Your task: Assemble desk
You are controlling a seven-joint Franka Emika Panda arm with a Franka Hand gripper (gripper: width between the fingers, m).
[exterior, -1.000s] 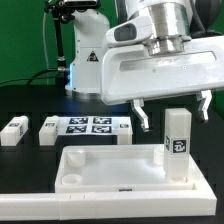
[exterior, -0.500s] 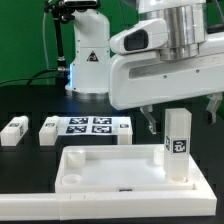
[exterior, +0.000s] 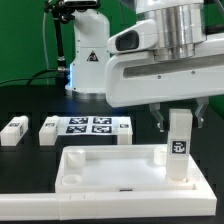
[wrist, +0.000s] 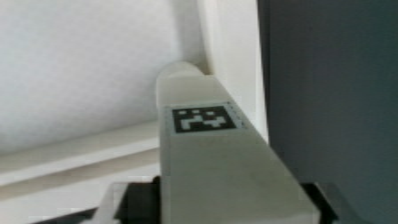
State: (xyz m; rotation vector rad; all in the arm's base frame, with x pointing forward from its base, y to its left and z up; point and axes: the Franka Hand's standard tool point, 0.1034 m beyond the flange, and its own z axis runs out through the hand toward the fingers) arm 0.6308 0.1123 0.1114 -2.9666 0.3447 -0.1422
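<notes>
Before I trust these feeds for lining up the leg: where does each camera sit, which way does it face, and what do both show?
Exterior view: off the arm, slightly above the table, facing the large white rimmed plastic desk panel; shows the bulky white gripper, closed on the leg, and arm base.
Wrist view: on the wrist, looking down the upright white tagged block leg; both gripper fingers seen at the bottom, either side of it.
Shared: that leg and the panel.

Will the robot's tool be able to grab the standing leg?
Probably yes: the tool is closed on the upright leg, one finger either side of its top, which sits between them.
</notes>
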